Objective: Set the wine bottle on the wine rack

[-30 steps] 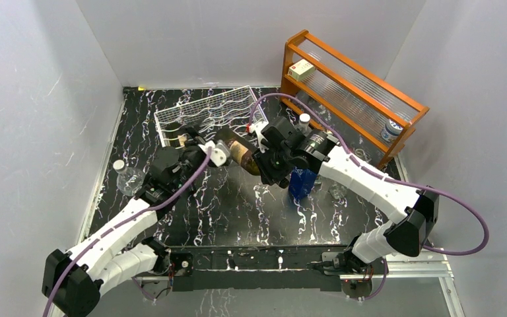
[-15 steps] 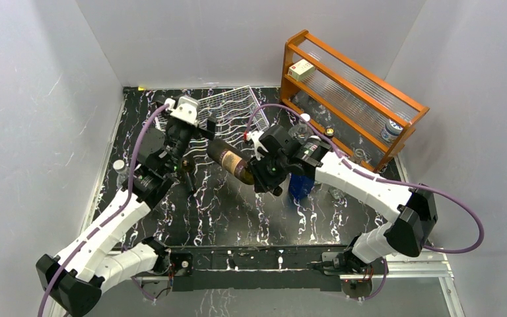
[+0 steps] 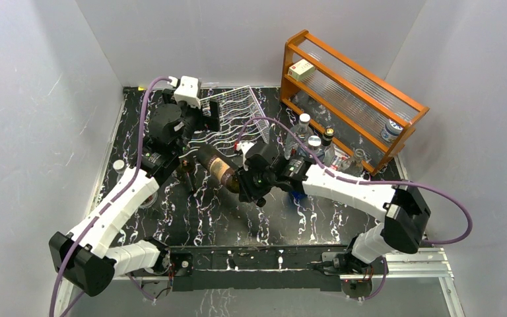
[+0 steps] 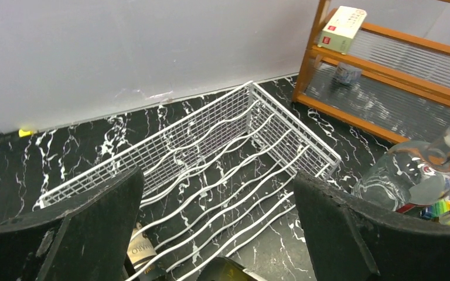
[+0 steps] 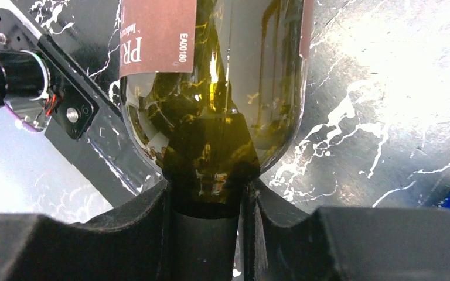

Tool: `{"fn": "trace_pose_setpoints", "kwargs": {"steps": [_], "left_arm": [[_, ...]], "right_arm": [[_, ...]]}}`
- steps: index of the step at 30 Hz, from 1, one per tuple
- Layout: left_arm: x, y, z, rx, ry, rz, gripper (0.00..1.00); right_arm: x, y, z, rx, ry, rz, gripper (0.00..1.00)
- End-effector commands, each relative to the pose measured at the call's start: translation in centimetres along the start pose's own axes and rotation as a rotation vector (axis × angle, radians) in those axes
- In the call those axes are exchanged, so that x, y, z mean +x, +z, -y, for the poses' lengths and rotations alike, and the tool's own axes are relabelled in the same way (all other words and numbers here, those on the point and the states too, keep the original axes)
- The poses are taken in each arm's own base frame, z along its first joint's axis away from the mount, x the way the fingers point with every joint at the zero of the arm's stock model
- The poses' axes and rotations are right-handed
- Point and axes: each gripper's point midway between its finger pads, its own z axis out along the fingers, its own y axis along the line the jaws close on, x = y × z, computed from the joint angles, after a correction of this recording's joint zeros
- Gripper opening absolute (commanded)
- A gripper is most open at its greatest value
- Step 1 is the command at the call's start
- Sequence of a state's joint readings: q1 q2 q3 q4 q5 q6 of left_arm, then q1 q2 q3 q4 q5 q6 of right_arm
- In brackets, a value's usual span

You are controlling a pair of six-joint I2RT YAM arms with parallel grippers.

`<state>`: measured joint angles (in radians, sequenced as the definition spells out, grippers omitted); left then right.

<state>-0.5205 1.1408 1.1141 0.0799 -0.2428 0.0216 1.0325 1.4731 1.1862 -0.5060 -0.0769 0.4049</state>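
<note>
Overall, marbled table [image 3: 237,218], white walls [image 3: 191,39], wine rack [image 3: 237,105]

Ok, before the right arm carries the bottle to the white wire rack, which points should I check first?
1. Grip: right gripper shut on the neck of the wine bottle: ok.
2. Free arm: left gripper open, holding nothing: ok.
3. Free place: middle and right cradles of the wine rack are bare: ok.
4. Way to the rack: probably not ok, the left gripper hangs right over it.
5. Rack stands steady: cannot tell.
</note>
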Motion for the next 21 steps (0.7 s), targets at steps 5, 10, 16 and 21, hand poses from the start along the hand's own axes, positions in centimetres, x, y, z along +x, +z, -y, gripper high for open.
{"fn": "trace_pose_setpoints", "kwargs": {"steps": [5,10,16,21], "left_arm": [[-0.5,-0.2,-1.4,-0.042,-0.086,0.010,0.98],[0.0,-0.2,-1.9,-0.062,-0.091,0.006,0.98],[0.7,-0.1,-2.1,-0.062,-0.088,-0.005,0.98],[1.1,0.0,-1.8,-0.050,-0.086,-0.013,0.98]], "right_arm": [[-5.7,1.5,-2.0,-0.026,0.044,0.236,0.00],[-5.1,2.6,-2.0,-0.030,0.040,0.204,0.00],[-4.9,3.3,-1.8,-0.023,0.043,0.201,0.00],[-5.5,4.0,-1.4,-0.004,0.050,0.221,0.00]]}}
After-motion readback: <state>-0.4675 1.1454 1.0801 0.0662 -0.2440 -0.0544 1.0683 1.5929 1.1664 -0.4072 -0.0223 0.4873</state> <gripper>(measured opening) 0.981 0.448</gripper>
